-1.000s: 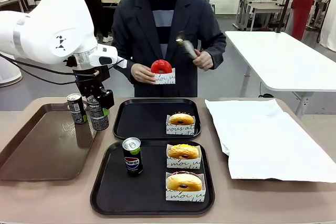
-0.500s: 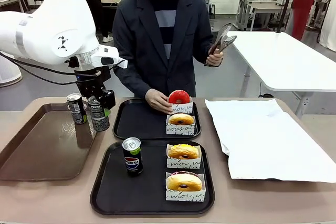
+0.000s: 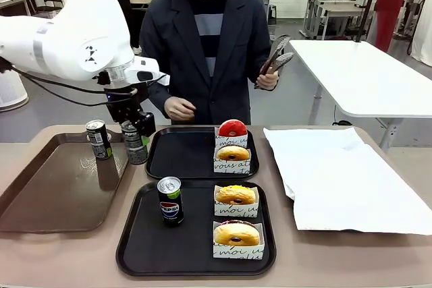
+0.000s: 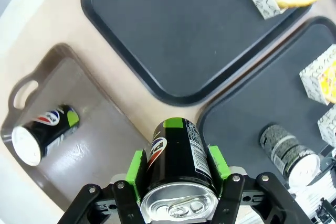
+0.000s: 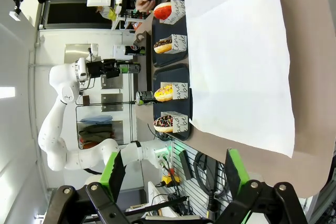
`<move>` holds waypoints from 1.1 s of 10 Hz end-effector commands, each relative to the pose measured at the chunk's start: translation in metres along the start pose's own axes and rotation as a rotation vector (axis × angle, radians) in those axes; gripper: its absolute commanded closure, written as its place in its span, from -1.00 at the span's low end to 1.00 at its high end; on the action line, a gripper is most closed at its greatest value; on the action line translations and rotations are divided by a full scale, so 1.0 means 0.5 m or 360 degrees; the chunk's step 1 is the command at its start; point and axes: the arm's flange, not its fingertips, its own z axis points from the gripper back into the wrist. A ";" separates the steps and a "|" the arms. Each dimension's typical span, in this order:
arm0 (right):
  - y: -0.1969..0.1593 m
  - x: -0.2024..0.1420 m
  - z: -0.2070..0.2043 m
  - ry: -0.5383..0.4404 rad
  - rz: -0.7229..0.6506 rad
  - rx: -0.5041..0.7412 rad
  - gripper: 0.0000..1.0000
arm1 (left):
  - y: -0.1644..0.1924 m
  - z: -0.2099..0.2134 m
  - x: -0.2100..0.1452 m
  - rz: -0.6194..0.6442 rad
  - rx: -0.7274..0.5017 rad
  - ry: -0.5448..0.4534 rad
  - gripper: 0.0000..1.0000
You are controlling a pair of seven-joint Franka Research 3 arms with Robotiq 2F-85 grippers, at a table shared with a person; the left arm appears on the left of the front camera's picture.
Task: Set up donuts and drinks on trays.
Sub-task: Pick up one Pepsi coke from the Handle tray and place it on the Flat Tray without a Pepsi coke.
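My left gripper [image 3: 136,137] is shut on a slim black soda can [image 3: 137,148], held upright just above the gap between the brown tray and the far black tray [image 3: 182,156]. In the left wrist view the green pads [image 4: 136,167] clamp that can [image 4: 176,145]. The far tray carries a red donut [image 3: 232,128] and a brown donut [image 3: 233,153] in paper sleeves. On the near black tray [image 3: 142,247] stand a Pepsi can [image 3: 169,200] and two yellow-brown donuts [image 3: 235,195]. My right gripper [image 5: 173,178] is open and holds nothing, off the table's edge.
Another can [image 3: 98,139] stands on the long brown tray [image 3: 47,200] at the left. White paper [image 3: 337,173] covers the table's right side. The person stands at the far side with tongs [image 3: 273,62] raised in one hand, the other hand [image 3: 179,108] drawn back.
The person set the red donut on the far tray and pulled the hand back. My left arm carried its can a little to the right, toward the far tray.
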 end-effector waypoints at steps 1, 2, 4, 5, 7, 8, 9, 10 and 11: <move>-0.001 0.001 0.002 -0.0009 0.0025 0.0025 -1.00 | 0.002 0.001 0.076 0.0036 -0.0012 -0.0064 -0.17; -0.001 0.001 0.002 -0.0009 0.0025 0.0025 -1.00 | 0.000 -0.005 0.105 0.0058 -0.0008 -0.0070 -0.17; -0.001 0.001 0.002 -0.0009 0.0025 0.0025 -1.00 | -0.002 -0.028 0.163 0.0096 -0.0008 -0.0054 -0.17; -0.001 0.001 0.002 -0.0009 0.0025 0.0025 -1.00 | 0.001 -0.046 0.194 0.0124 -0.0027 -0.0024 -0.17; -0.001 0.001 0.002 -0.0009 0.0025 0.0025 -1.00 | 0.006 -0.078 0.244 0.0169 -0.0069 -0.0007 -0.17; -0.001 0.001 0.002 -0.0009 0.0025 0.0025 -1.00 | 0.007 -0.099 0.266 0.0178 -0.0067 -0.0006 -0.17; -0.001 0.001 0.002 -0.0009 0.0025 0.0025 -1.00 | 0.012 -0.123 0.286 0.0178 -0.0077 0.0001 -0.17; -0.001 0.001 0.002 -0.0009 0.0025 0.0025 -1.00 | 0.014 -0.137 0.293 0.0177 -0.0076 0.0006 -0.17; -0.001 0.001 0.002 -0.0009 0.0025 0.0025 -1.00 | 0.015 -0.149 0.300 0.0155 -0.0076 -0.0004 -0.17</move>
